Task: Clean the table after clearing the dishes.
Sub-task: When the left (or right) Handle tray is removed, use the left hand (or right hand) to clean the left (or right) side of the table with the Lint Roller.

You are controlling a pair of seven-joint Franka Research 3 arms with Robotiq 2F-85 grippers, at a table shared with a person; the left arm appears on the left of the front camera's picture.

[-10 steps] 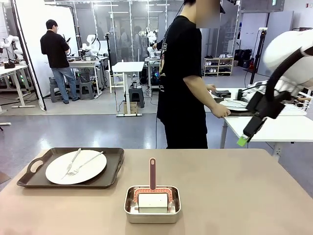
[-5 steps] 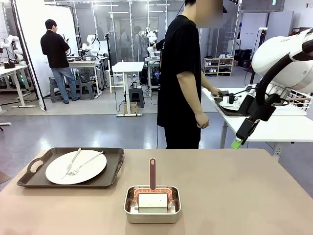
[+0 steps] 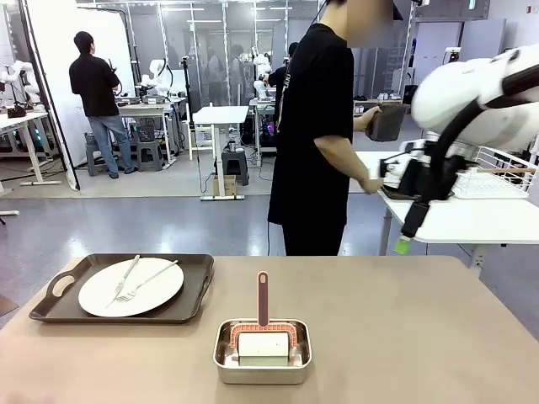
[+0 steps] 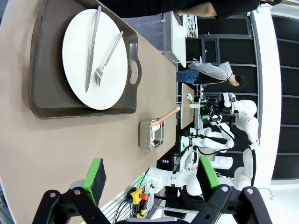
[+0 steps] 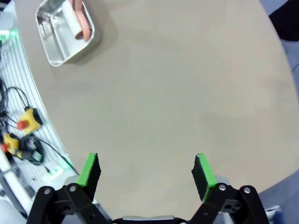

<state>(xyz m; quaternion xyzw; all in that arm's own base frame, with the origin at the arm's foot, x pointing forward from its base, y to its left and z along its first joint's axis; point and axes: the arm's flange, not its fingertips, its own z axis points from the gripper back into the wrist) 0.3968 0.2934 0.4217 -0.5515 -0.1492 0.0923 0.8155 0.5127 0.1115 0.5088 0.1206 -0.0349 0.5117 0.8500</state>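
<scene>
On the beige table a dark brown tray at the left holds a white plate with a fork and a knife. In the left wrist view the tray and plate lie ahead of my open left gripper, which has nothing between its fingers. My right gripper hangs above the table's far right edge. In its own view the right gripper stands open over bare table.
A small steel pan holding a red-handled scraper sits near the front middle; the pan also shows in the right wrist view. A person in black stands at the far side, turned to a white side table, holding a dark object.
My right arm has swung a little left and lower. The person has straightened up from the side table and lifted a dark object to chest height. The tray and pan have not moved.
</scene>
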